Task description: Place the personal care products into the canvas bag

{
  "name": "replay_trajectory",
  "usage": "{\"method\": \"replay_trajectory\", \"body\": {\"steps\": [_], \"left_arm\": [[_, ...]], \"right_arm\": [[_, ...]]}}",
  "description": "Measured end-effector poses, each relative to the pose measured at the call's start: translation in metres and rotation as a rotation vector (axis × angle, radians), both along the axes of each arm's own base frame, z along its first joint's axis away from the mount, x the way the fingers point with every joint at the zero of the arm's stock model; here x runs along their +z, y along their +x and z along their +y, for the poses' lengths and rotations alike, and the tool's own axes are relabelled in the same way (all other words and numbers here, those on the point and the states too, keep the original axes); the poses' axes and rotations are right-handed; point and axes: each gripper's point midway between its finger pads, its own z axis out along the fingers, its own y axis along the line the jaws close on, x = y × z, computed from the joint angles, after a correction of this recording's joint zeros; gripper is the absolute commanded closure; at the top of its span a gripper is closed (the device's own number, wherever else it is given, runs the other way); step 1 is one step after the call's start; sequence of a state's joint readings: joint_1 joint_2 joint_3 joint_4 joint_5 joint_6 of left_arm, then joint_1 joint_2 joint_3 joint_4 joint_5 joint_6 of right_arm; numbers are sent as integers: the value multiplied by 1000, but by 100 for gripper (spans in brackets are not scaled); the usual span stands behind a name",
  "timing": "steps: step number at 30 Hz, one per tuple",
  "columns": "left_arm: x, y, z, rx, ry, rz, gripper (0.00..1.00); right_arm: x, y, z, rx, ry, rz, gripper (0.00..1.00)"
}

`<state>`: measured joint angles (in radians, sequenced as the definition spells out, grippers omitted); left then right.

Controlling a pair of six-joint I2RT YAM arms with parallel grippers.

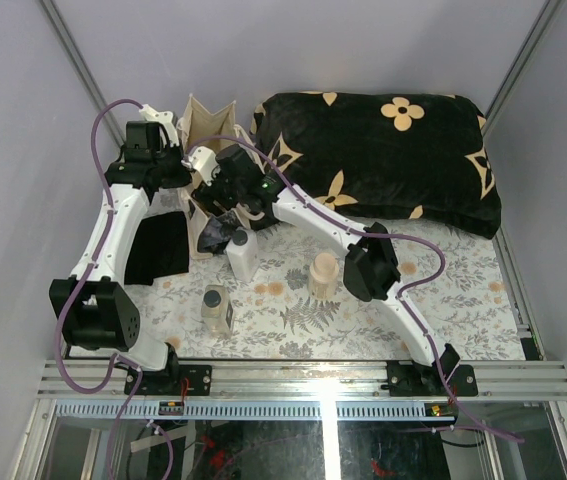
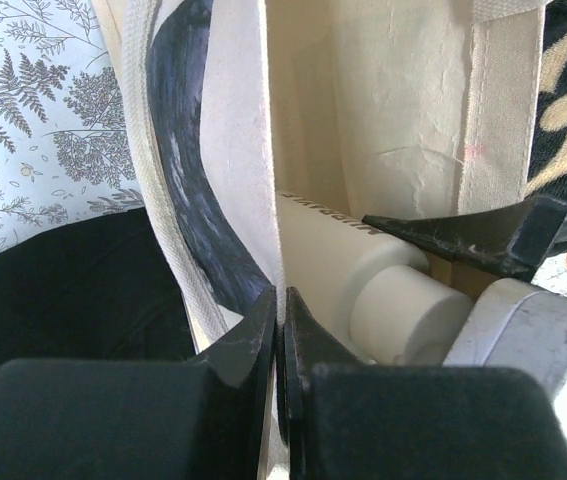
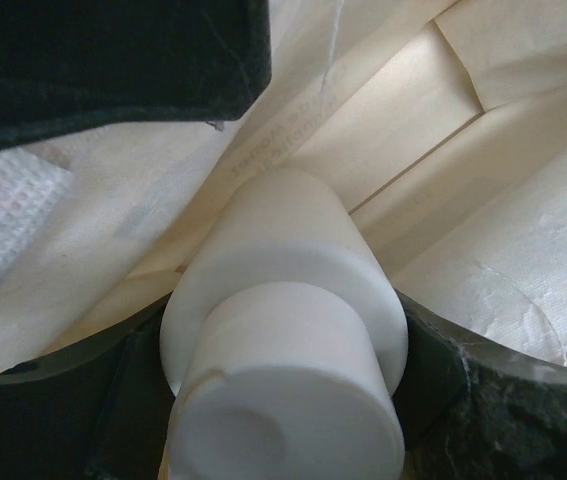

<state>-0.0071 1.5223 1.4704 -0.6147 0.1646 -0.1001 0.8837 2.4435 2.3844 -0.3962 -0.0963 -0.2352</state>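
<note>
The cream canvas bag (image 1: 213,120) stands open at the back left, beside the cushion. My left gripper (image 1: 185,170) is shut on the bag's left rim (image 2: 281,300) and holds it open. My right gripper (image 1: 223,188) reaches into the bag mouth, open around a round beige bottle (image 3: 283,330) with a wide cap. That bottle also shows in the left wrist view (image 2: 363,280), inside the bag (image 2: 403,120). On the table stand a white flat-sided bottle (image 1: 244,256), a second round beige bottle (image 1: 323,275) and a small tan squarish bottle (image 1: 216,310) with a dark cap.
A black cushion with tan flowers (image 1: 383,160) fills the back right. A flat black cloth (image 1: 158,245) lies left of the bag, under the left arm. The table has a fern-print cover (image 1: 363,330). Grey walls close in on both sides.
</note>
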Motion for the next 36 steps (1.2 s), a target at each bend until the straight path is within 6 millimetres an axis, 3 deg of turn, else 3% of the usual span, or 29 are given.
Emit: {"method": "replay_trajectory", "body": {"steps": [2,14,21,26,33,36], "left_arm": [[0,0,0,0,0,1,100],[1,0,0,1,0,-3,100],[1,1,6,14,0,-6,100],[4,5,19,45,1,-20,100],[3,8,35,82,0,-22,100],[1,12,41,98,-4,-21,100]], "right_arm": [[1,1,0,-1,3,-5,1],[9,8,3,-19,21,-46,1],[25,14,-9,-66,-4,-91,1],[76,16,-26,-124,21,-168,1],[186,9,-64,-215,161,-285,1],[215,11,-80,-259,207,-317,1]]}}
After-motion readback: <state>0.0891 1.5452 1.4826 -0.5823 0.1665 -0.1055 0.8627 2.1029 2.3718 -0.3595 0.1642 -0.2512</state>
